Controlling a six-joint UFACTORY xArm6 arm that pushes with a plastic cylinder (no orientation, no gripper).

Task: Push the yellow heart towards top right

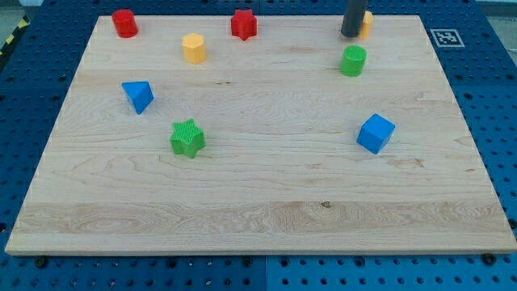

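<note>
- Blue pegboard surrounds a pale wooden tabletop [258, 202]; a printed marker [443, 37] sits off its top right corner.
- No jaws on this rig, so nothing to call wide or narrow; the arm ends in a dark rod, and my tip [350, 35] rests near the tabletop's top edge, right of centre.
- Yellow heart [366, 22] sits just beside my tip on its right and slightly above, mostly hidden by the rod; looks touching, can't be sure.
- Heart is at the top edge already, well towards the top right; some way left to the corner.
- Green cylinder [353, 61] is just below my tip, apart from it.
- Blue cube [376, 133] is lower right, well apart.
- Red star [244, 23], yellow hexagon [194, 48] and red cylinder [124, 23] run along the top to the left.
- Blue triangle [138, 96] and green star [187, 137] sit far left, out of play.
- Risk: heart is so close to the top edge that any upward push could tip it off the tabletop.
- Risk: contact looks off-centre, so the heart may spin or slip round the rod instead of travelling right.
- Risk: if my tip drops low while repositioning, it may clip the green cylinder.
</note>
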